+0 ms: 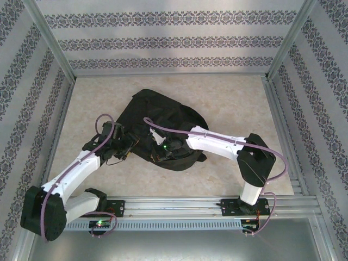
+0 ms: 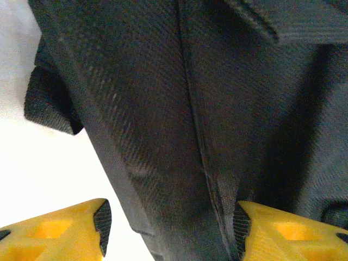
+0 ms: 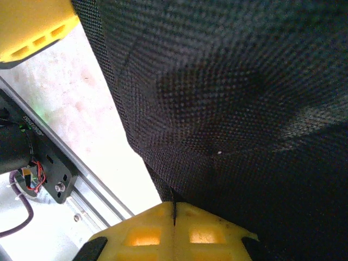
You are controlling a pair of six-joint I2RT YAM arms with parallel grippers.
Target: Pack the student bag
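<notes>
The bag [image 1: 163, 122] lies flat on the table [image 1: 234, 98]. At its near edge the right gripper [image 3: 174, 215] pinches a fold of cloth. The left gripper [image 2: 168, 217] sits wide around cloth on the bag's left side. It should squeeze firmly there, then pull gently.

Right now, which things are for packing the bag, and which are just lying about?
For the job: the student bag, the left gripper, the right gripper.
Just there: the table, the patterned walls, the metal rail.
</notes>
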